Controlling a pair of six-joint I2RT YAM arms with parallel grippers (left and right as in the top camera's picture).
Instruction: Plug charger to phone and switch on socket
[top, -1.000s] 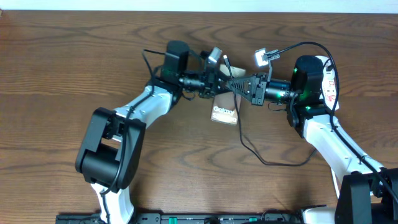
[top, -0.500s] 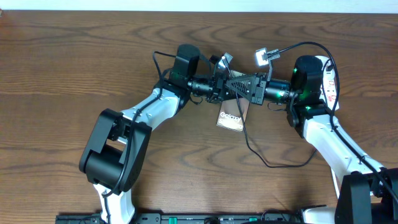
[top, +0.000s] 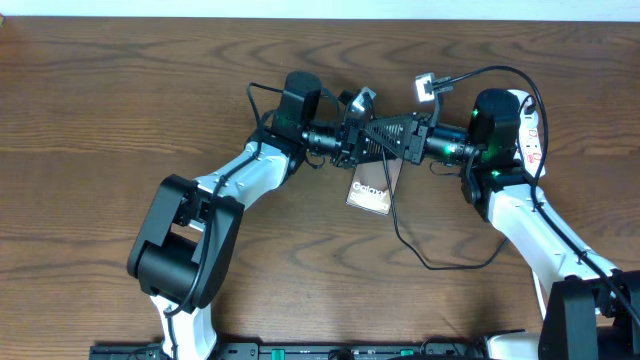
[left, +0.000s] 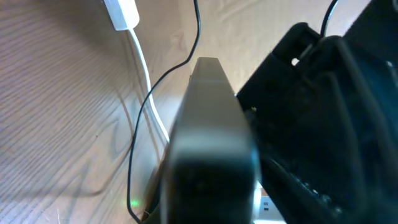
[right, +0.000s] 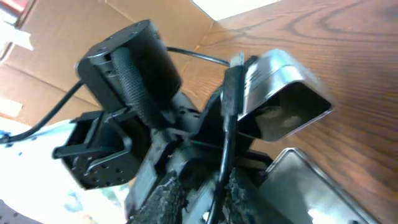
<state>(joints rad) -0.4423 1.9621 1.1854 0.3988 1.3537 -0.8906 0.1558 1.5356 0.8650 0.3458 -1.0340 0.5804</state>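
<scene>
The phone (top: 369, 188), light bronze with white "Galaxy" lettering, hangs tilted above the table, with my left gripper (top: 350, 141) shut on its upper end. In the left wrist view its dark edge (left: 211, 137) fills the middle. My right gripper (top: 368, 133) meets the left one nose to nose. Its pads (right: 239, 186) stand apart, and the thin black charger (right: 224, 155) runs loosely between them, its connector (right: 231, 93) pointing past the left gripper. I cannot tell whether the connector is in the phone. The cable loops down across the table (top: 400, 235). The socket is at the right of the overhead view, behind the right arm.
A white cord (left: 142, 68) runs along the wood to a white block (left: 121, 12) at the top edge of the left wrist view. A silver camera housing (right: 280, 87) sits close behind the connector. Bare wood lies on both sides of the arms.
The left arm has shifted right with the phone, which now hangs closer to the right gripper. The right gripper's jaws have parted around the cable.
</scene>
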